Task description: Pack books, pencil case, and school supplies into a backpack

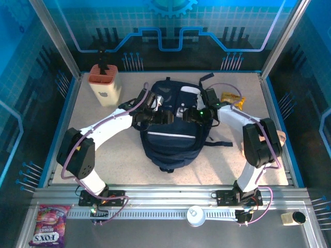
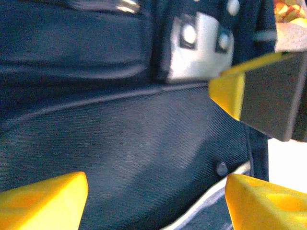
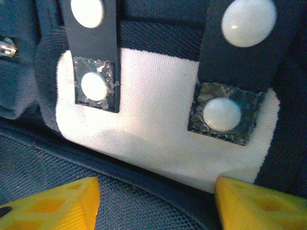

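We count one backpack, one beige holder, one yellow snack packet, one pink candy bag, and two grippers: the left gripper and the right gripper.

left arm: white with black joints, elbow bent, reaching inward;
left tool: yellow fingertips spread apart;
right arm: white, elbow bent, reaching inward;
right tool: yellow fingertips apart, near left tool
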{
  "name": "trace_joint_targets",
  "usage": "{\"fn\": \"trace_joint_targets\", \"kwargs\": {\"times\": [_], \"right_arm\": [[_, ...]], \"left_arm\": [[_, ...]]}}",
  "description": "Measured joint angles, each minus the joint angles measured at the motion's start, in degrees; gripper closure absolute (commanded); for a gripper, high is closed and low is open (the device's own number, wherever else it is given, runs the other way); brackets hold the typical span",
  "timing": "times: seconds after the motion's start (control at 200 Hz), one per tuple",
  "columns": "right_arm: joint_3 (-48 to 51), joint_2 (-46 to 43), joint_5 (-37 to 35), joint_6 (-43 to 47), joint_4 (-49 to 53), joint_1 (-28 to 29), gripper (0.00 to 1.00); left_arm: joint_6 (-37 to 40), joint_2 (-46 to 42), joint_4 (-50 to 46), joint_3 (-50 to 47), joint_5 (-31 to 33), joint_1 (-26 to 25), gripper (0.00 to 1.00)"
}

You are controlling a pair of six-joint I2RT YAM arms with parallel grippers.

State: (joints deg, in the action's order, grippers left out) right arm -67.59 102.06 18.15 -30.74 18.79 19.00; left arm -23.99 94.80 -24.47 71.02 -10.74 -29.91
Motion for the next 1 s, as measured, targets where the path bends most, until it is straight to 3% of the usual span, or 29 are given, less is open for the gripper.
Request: {"fn": "trace_joint_targets", "kwargs": {"times": [0.17,0.335,0.485,0.715,1.001], "right_arm": [[-2.36,0.02,0.81,0.63,-2.05,-0.22,0.28],[3.39,-9.53,-0.52,0.22,-2.99,-4.59,0.22],[9.20,-18.21,-2.93,0.31,-2.34,-11.15,0.22],[14.93,-22.86,-4.70,0.37,-0.20,-16.37,0.22],[15.54,-23.71,-4.66,0.35,0.37,-16.57,0.22]], "left_arm": [[6.03,0.94,-2.99,3.48,4.28,-3.72,0.19],[11.69,1.27,-5.81,5.97,8.66,-9.05,0.19],[16.68,3.76,-8.37,8.52,12.26,-14.51,0.25],[23.15,11.58,-13.97,15.10,17.14,-19.69,0.37],[28.26,18.88,-20.26,22.67,20.04,-21.92,0.32]]}}
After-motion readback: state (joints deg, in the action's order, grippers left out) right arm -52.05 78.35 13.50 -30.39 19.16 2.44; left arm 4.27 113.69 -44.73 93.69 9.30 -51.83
